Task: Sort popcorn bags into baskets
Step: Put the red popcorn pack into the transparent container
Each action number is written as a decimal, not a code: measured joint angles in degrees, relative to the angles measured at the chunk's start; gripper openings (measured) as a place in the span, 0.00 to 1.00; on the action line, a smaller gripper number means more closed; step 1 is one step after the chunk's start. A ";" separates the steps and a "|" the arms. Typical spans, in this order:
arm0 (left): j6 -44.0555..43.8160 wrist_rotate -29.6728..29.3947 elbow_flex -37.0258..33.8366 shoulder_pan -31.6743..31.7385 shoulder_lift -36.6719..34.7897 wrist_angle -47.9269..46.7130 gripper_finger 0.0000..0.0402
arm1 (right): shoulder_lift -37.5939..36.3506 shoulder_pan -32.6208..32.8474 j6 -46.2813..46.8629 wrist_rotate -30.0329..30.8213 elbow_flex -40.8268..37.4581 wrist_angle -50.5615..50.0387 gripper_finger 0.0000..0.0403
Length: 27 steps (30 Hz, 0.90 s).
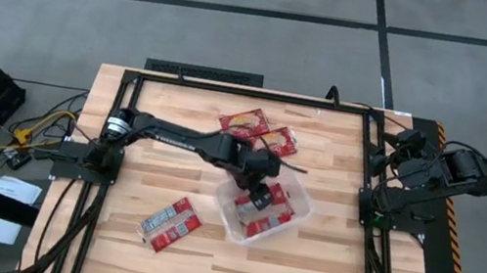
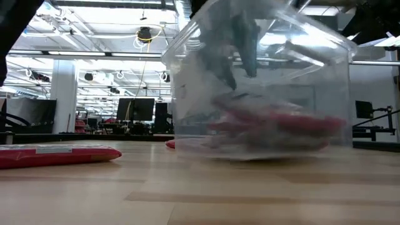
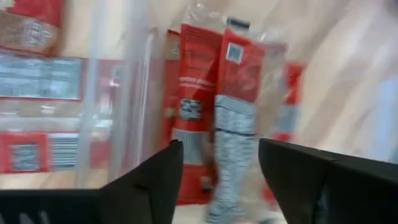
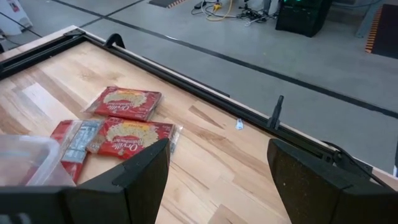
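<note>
Overhead, left gripper [image 1: 259,191] sits inside the clear tub [image 1: 304,198], over red packets [image 1: 267,222] lying there; three packets [image 1: 258,129] just beyond the tub, one more [image 1: 169,223] near it. Right arm parked well off. Left wrist: fingers [image 3: 152,180] spread, a packet [image 3: 236,106] seen between them, contact unclear. Right wrist: right gripper [image 4: 217,171] spread, holding nothing.

Clear plastic tub [image 1: 304,191], rounded corners, sits upright right of table centre, angled to the table edges. Several red popcorn bags [image 1: 267,222] lie flat inside it, overlapping. Three red bags [image 1: 258,129] lie on the wood just beyond the tub, touching each other. One more bag lies left of the tub, nearer the front edge.
</note>
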 joint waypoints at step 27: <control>35.69 -0.81 -3.21 31.66 -9.34 -7.90 0.58 | 0.00 0.00 -0.56 0.23 0.00 -0.11 0.73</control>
